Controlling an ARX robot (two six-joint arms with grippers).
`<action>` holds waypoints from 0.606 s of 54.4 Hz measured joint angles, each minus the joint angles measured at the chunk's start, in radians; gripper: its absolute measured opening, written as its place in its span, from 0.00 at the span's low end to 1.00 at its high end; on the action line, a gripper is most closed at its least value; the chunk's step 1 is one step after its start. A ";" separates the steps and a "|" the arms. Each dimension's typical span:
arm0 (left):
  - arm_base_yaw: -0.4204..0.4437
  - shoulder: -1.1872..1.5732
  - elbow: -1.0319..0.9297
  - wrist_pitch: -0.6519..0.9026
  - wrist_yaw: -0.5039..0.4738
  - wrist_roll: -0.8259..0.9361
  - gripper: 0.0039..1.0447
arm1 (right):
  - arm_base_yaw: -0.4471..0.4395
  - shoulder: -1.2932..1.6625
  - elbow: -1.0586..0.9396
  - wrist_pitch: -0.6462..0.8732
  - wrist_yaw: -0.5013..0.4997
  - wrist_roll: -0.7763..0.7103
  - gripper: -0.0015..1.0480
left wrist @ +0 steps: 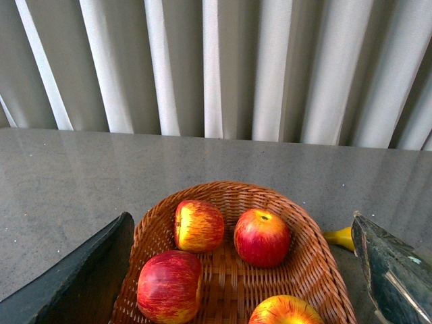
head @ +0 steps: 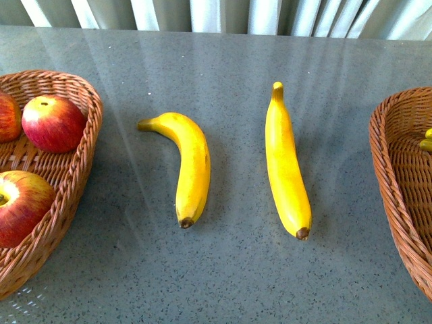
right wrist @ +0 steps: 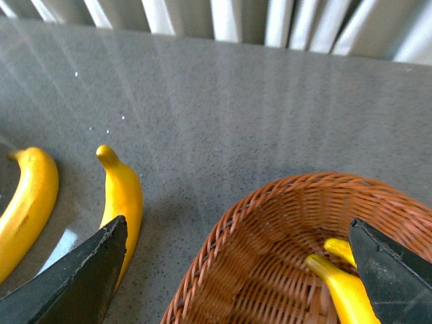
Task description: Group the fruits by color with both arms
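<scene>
Two yellow bananas lie loose on the grey table, a curved one (head: 189, 165) and a straighter one (head: 286, 165). Red apples (head: 52, 123) fill the left wicker basket (head: 81, 162). In the left wrist view my left gripper (left wrist: 240, 217) hangs open above that basket (left wrist: 317, 270), over several apples (left wrist: 262, 236). My right gripper (right wrist: 237, 221) is open above the right wicker basket (right wrist: 223, 270), which holds two bananas (right wrist: 344, 290). Both loose bananas (right wrist: 125, 196) show beside it. Neither gripper holds anything. No arm appears in the front view.
The right basket (head: 398, 175) sits at the table's right edge with a banana tip (head: 426, 142) showing inside. Pale vertical curtains (head: 216, 13) close off the far side of the table. Bare tabletop (head: 223, 74) stretches behind the loose bananas.
</scene>
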 joint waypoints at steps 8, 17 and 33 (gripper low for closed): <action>0.000 0.000 0.000 0.000 0.000 0.000 0.91 | 0.079 0.255 0.145 0.000 0.005 -0.040 0.91; 0.000 0.000 0.000 0.000 0.000 0.000 0.91 | 0.145 0.443 0.296 -0.029 0.016 -0.040 0.91; 0.000 0.000 0.000 0.000 0.000 0.000 0.91 | 0.247 0.618 0.449 -0.089 0.006 -0.035 0.91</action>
